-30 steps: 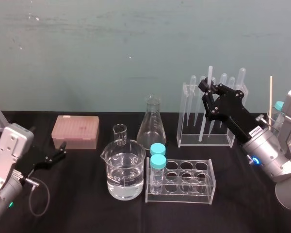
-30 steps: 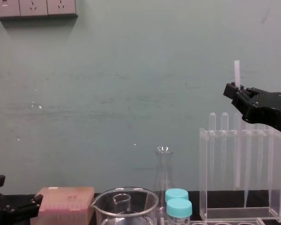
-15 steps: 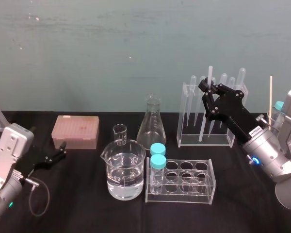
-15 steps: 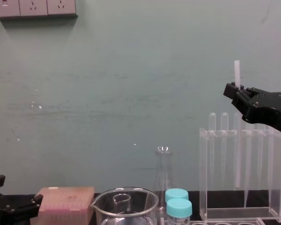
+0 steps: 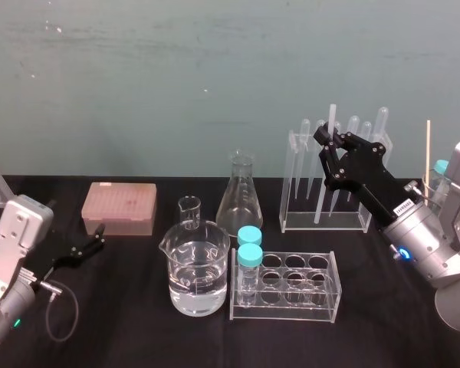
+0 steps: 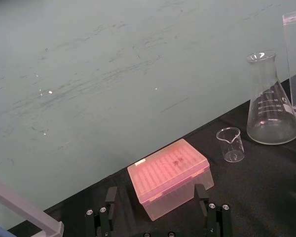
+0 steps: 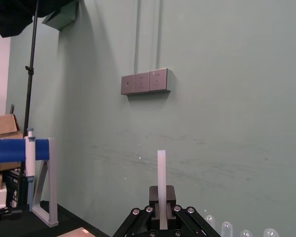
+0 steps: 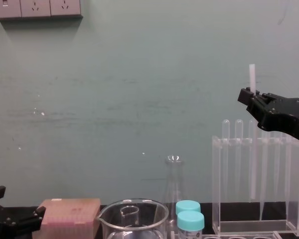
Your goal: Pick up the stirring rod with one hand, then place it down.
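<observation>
Pinching stirring rod upright among racked pipettes, right gripper, left gripper spread near pink box

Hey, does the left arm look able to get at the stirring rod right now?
Probably not. The right gripper is shut on the stirring rod at the pipette rack on the far right, while the left gripper sits open by the pink box, with the beaker and flask between.

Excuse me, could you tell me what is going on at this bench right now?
The right gripper is shut on the stirring rod, holding it upright with its lower part inside the clear pipette rack. The left gripper sits open and idle, low on the left near the pink tip box.
</observation>
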You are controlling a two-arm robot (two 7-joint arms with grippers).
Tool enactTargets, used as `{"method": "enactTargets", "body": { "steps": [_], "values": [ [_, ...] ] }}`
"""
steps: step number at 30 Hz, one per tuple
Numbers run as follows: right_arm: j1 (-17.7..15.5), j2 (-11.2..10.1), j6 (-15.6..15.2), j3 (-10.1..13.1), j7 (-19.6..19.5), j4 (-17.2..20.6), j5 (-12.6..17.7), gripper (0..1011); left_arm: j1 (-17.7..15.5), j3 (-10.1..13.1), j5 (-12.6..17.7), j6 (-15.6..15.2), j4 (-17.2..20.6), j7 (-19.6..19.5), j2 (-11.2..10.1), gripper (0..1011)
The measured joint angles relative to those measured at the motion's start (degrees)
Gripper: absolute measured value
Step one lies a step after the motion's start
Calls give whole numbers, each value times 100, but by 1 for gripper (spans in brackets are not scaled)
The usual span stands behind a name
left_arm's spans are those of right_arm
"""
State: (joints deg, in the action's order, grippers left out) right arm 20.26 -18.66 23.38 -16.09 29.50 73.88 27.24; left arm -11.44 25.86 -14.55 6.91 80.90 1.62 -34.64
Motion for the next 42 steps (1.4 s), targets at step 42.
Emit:
{"method": "enactTargets", "body": {
  "steps": [42],
  "values": [
    [0, 0, 0, 0, 0, 0, 0, 70, 0, 0, 0, 0, 0, 0, 0, 1000]
  ]
}}
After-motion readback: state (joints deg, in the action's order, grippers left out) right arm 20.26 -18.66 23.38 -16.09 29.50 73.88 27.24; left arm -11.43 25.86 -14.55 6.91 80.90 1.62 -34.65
